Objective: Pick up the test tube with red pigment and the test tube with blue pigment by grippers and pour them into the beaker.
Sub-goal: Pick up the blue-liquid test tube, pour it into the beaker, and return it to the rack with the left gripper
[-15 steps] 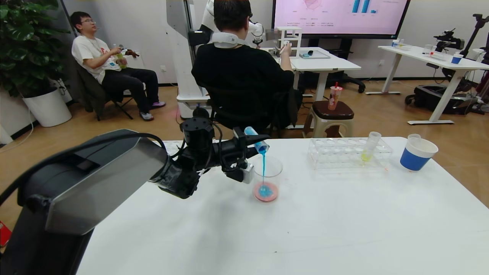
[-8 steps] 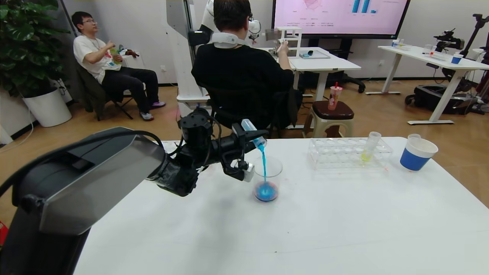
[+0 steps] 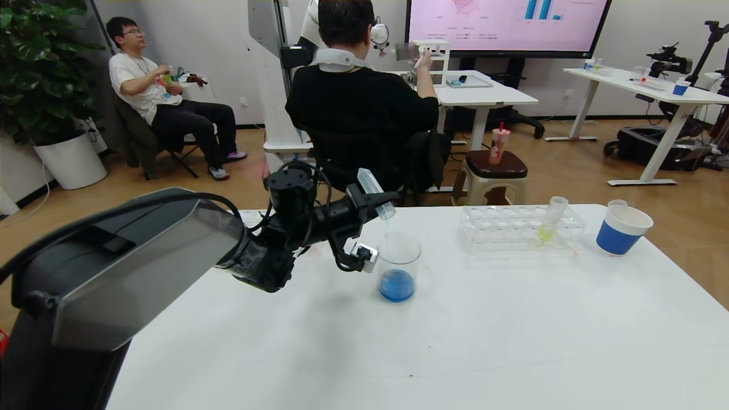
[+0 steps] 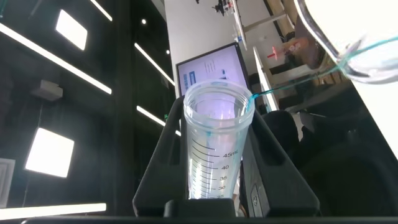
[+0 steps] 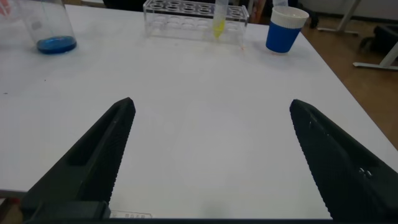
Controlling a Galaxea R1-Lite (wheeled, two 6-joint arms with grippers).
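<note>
My left gripper (image 3: pixel 376 202) is shut on the test tube with blue pigment (image 3: pixel 369 181) and holds it tilted, mouth down, over the beaker (image 3: pixel 398 250). The tube looks almost drained in the left wrist view (image 4: pixel 214 149), with only a thin blue thread at its lip. The beaker stands mid-table with blue liquid in its bottom and also shows in the right wrist view (image 5: pixel 53 28). My right gripper (image 5: pixel 211 104) is open and empty above the near table; it is out of the head view. No tube with red pigment is in view.
A clear tube rack (image 3: pixel 521 228) holding a yellow-green tube (image 3: pixel 551 219) stands at the back right, with a blue-and-white paper cup (image 3: pixel 621 228) to the right of it. Both also show in the right wrist view: the rack (image 5: pixel 186 12) and the cup (image 5: pixel 285 28). People sit behind the table.
The left gripper tipped the tube steeper and a little higher. The blue stream thinned to a trickle, the tube emptied, and the beaker's liquid turned from pink to blue.
</note>
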